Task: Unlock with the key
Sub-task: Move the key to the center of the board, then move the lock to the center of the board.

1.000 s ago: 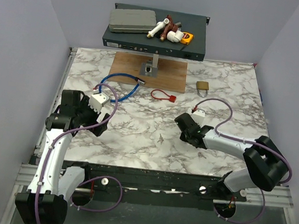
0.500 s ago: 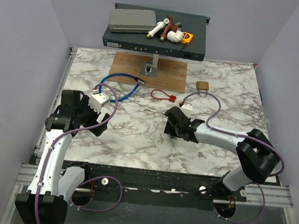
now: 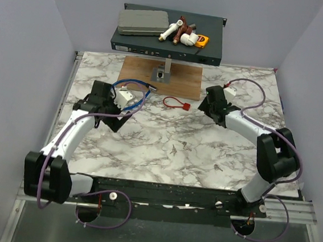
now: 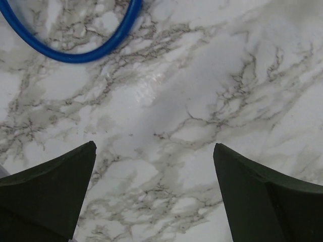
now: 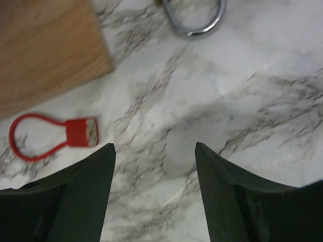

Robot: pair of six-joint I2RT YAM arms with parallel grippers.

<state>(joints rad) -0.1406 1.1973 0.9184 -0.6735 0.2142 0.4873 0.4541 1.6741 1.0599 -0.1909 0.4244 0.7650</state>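
The unlocking is being judged as barely begun, since nothing is being gripped by either arm. At the left, the left gripper [image 4: 154, 146] is being held wide open and empty over the marble table [image 3: 147, 148], with a blue cable [image 4: 101, 50] curving at its 11 o'clock. Further right, the key [image 3: 184, 105] is being seen flat on the marble on its red loop strap [image 5: 79, 132], just at 6 o'clock of the wooden board [image 3: 182, 80]. The right gripper [image 5: 154, 146] is being held with jaws apart and empty, the strap at its 9 o'clock and the padlock shackle [image 5: 194, 33] at 12 o'clock. Picking up, inserting and turning are being left to do. Nothing is blocking the strap, though the board edge is being judged close.
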